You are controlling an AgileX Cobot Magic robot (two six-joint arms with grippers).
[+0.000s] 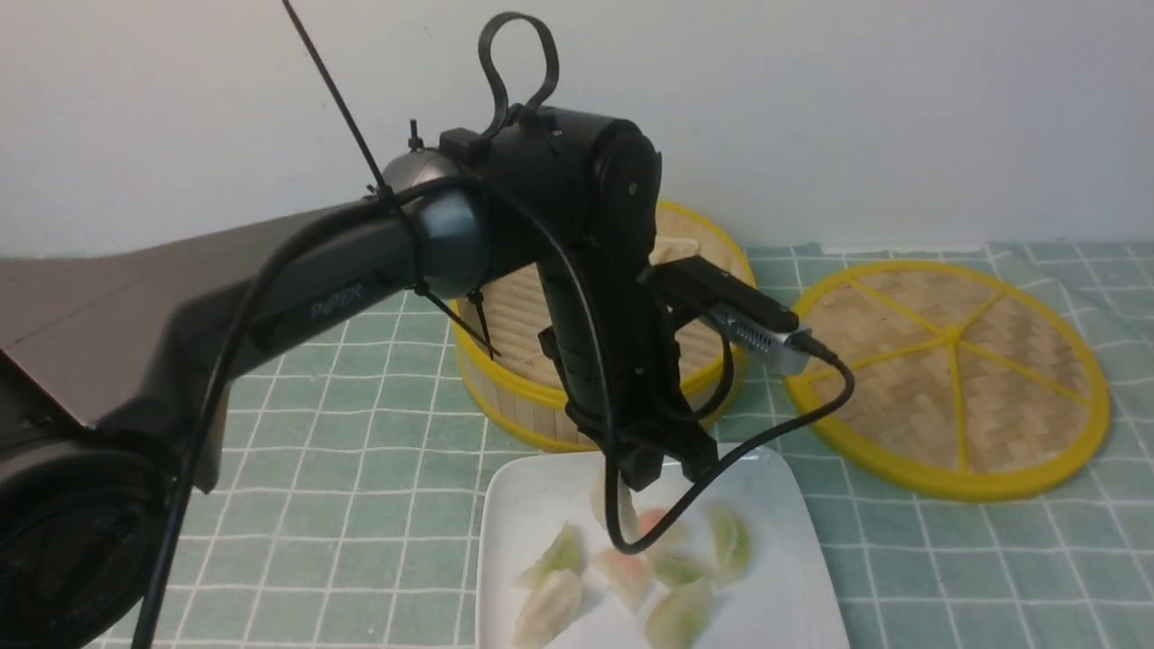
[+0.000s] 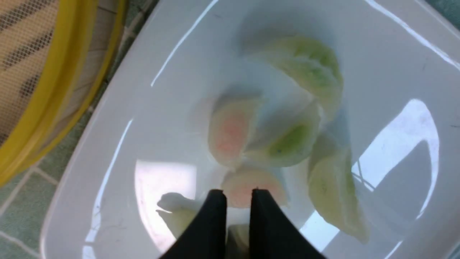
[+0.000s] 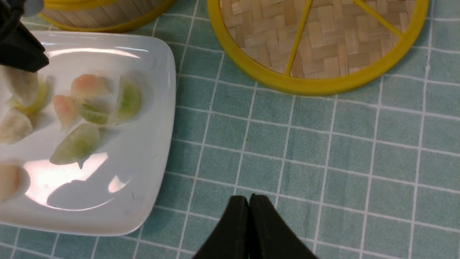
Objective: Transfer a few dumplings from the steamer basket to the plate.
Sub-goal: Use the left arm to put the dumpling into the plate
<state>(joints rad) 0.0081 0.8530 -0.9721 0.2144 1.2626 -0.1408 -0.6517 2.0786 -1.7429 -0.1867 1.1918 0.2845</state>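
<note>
Left arm (image 1: 297, 297) holding a pale dumpling (image 3: 22, 86) over the plate (image 1: 784, 577).
Beyond the left gripper (image 2: 239, 196) the steamer basket (image 1: 514, 397) is standing; directly beneath it the plate is lying. The jaws are pinching the pale dumpling, which is hanging below them with its long axis roughly vertical, above the plate's basket-side part and apart from its surface. Other dumplings (image 1: 622, 577) are resting on the plate just robot-ward of the jaws, so a straight release would likely be landing the piece beside them. The right gripper (image 3: 249, 201) is sitting closed and empty over the tablecloth (image 3: 323, 162), farther off; the left arm is the nearer.
</note>
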